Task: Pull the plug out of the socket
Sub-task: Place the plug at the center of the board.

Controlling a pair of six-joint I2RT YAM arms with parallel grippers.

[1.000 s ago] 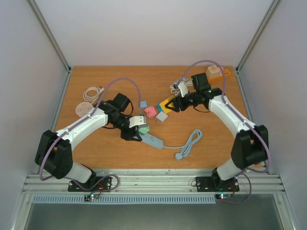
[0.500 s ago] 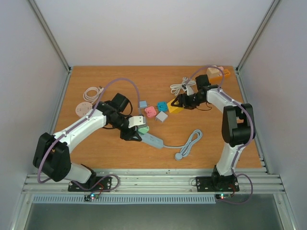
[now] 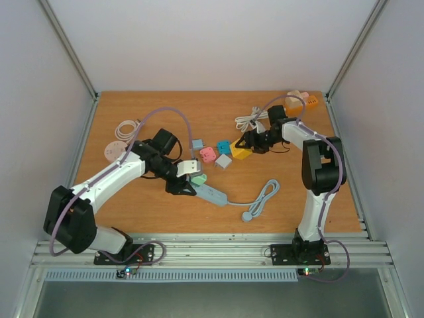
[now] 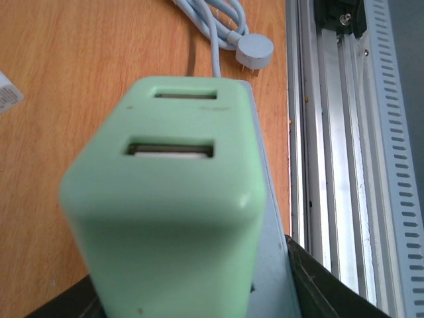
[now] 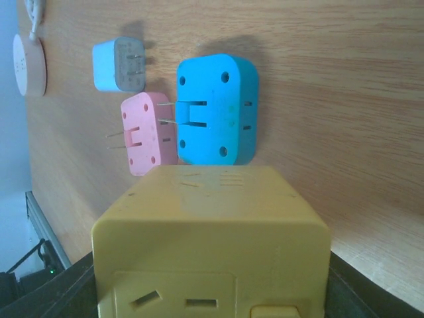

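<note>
My left gripper (image 3: 181, 180) is shut on a light blue power strip held above the table, with a pale green USB plug adapter (image 3: 197, 179) plugged into it. In the left wrist view the green adapter (image 4: 172, 199) fills the frame, with the strip (image 4: 268, 218) under it. My right gripper (image 3: 250, 142) is shut on a yellow cube socket (image 3: 240, 152). That cube (image 5: 211, 245) fills the lower right wrist view, with dark fingers at both bottom corners.
A blue adapter (image 5: 215, 109), a pink adapter (image 5: 147, 132) and a small light blue charger (image 5: 119, 64) lie beyond the yellow cube. The strip's coiled cable (image 3: 266, 195) ends in a round plug (image 3: 247, 215). An orange socket (image 3: 301, 101), a white cable (image 3: 248, 119) and a round pink disc (image 3: 114, 150) lie farther off.
The right arm has folded in, its elbow swinging slightly left, and the yellow cube has shifted slightly right. The left arm and green adapter have barely moved.
</note>
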